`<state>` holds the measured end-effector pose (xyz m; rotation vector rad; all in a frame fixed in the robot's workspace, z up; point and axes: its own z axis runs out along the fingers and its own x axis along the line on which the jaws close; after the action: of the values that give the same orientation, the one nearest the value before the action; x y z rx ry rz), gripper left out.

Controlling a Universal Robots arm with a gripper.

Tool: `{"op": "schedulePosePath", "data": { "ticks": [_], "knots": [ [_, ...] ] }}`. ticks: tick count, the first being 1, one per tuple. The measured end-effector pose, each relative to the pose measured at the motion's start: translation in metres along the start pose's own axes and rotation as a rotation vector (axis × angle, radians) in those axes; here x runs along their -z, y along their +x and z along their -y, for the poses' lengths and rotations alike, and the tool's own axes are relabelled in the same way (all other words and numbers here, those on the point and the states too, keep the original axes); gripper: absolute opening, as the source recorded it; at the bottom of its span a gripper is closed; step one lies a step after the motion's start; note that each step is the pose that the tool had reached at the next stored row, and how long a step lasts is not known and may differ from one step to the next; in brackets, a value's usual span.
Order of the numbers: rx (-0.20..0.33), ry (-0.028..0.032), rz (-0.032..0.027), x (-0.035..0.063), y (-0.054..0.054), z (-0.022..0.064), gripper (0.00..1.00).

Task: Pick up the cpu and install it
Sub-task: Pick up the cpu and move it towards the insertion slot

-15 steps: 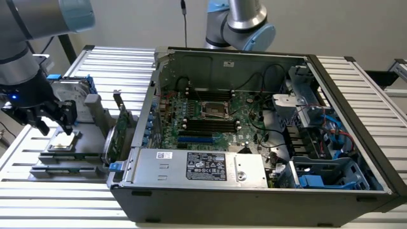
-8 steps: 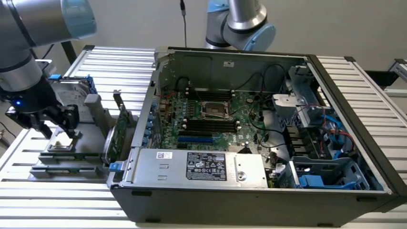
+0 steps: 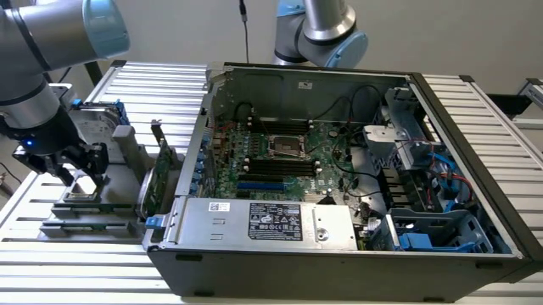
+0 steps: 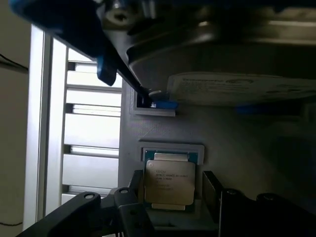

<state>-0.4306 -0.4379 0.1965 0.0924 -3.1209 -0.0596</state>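
The cpu (image 4: 169, 180) is a small square chip with a silvery-grey top, lying flat in a grey holder (image 4: 163, 129) in the wrist view. In the exterior view the cpu (image 3: 81, 189) sits on the grey stand at the exterior view's left, beside the open computer case (image 3: 339, 190). My gripper (image 3: 75, 175) hangs directly over the chip, open, with one black finger (image 4: 129, 207) on each side of it. The fingers do not press on the chip. The empty cpu socket (image 3: 287, 146) shows on the green motherboard inside the case.
A silver hard drive with blue rails (image 3: 100, 117) stands behind the gripper on the stand. Upright green circuit cards (image 3: 161, 166) stand between the stand and the case. A second robot arm (image 3: 327, 35) rises behind the case. Slatted aluminium table (image 3: 161, 86) surrounds everything.
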Motion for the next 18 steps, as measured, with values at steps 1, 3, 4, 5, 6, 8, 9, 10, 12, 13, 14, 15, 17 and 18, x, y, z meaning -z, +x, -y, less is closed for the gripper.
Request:
{"op": "schedulePosePath", "data": {
  "ticks": [1, 3, 4, 5, 6, 8, 9, 10, 12, 13, 14, 15, 17, 18],
  "knots": [
    [-0.001, -0.0006, 0.0001, -0.0005, 0.0000, 0.0004, 0.60],
    [-0.003, -0.0007, 0.0002, -0.0010, 0.0000, 0.0008, 0.60],
    [-0.004, -0.0007, 0.0002, -0.0011, 0.0000, 0.0010, 0.60],
    [-0.005, -0.0008, 0.0002, -0.0013, 0.0000, 0.0011, 0.60],
    [-0.006, -0.0009, 0.0003, -0.0015, 0.0000, 0.0012, 0.60],
    [-0.008, -0.0008, 0.0003, -0.0021, 0.0001, 0.0013, 0.60],
    [-0.009, -0.0008, 0.0004, -0.0026, 0.0001, 0.0014, 0.60],
    [-0.010, -0.0008, 0.0003, -0.0030, 0.0001, 0.0014, 0.60],
    [-0.012, -0.0009, 0.0004, -0.0040, 0.0001, 0.0014, 0.60],
    [-0.013, -0.0009, 0.0002, -0.0044, 0.0001, 0.0015, 0.60],
    [-0.013, -0.0009, 0.0001, -0.0047, 0.0002, 0.0015, 0.60],
    [-0.014, -0.0010, -0.0003, -0.0051, 0.0003, 0.0015, 0.60],
    [-0.014, -0.0010, -0.0009, -0.0055, 0.0005, 0.0015, 0.60],
    [-0.015, -0.0010, -0.0011, -0.0058, 0.0005, 0.0015, 0.60]
  ]
}}
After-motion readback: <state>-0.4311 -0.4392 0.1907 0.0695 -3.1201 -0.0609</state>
